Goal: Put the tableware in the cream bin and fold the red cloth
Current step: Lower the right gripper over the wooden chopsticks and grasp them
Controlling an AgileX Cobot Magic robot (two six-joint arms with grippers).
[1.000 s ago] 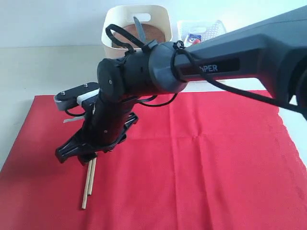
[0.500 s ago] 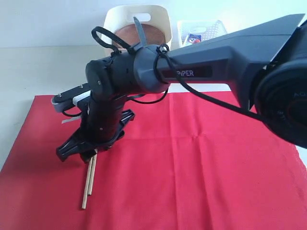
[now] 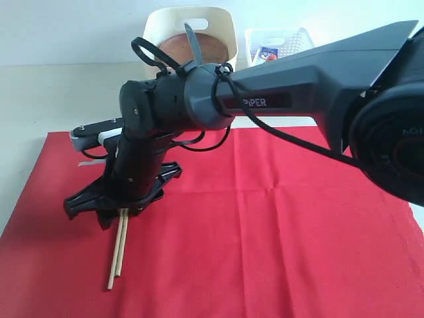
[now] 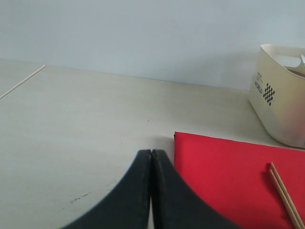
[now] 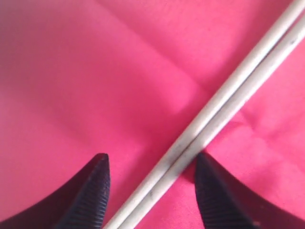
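The pair of wooden chopsticks (image 3: 117,255) lies side by side on the left part of the red cloth (image 3: 265,232). My right gripper (image 3: 119,211) has reached across to them. It stands open just above the cloth (image 5: 95,71), a finger on each side of the chopsticks (image 5: 224,109), gripping nothing. The cream bin (image 3: 222,26) stands at the back with the brown plate (image 3: 212,48) and the knife (image 3: 192,41) inside. My left gripper (image 4: 151,152) is shut and empty over bare table beside the cloth's corner (image 4: 224,167). It does not show in the exterior view.
A white lattice basket (image 3: 291,40) with a blue-and-white carton (image 3: 267,53) stands right of the bin. The right arm's long dark link (image 3: 311,79) crosses above the cloth's back half. The bin's side (image 4: 281,105) and the chopsticks (image 4: 286,195) show in the left wrist view.
The right gripper has moved left and lower over the chopsticks' far ends. The chopsticks have shifted slightly left. The opening of its jaws looks unchanged.
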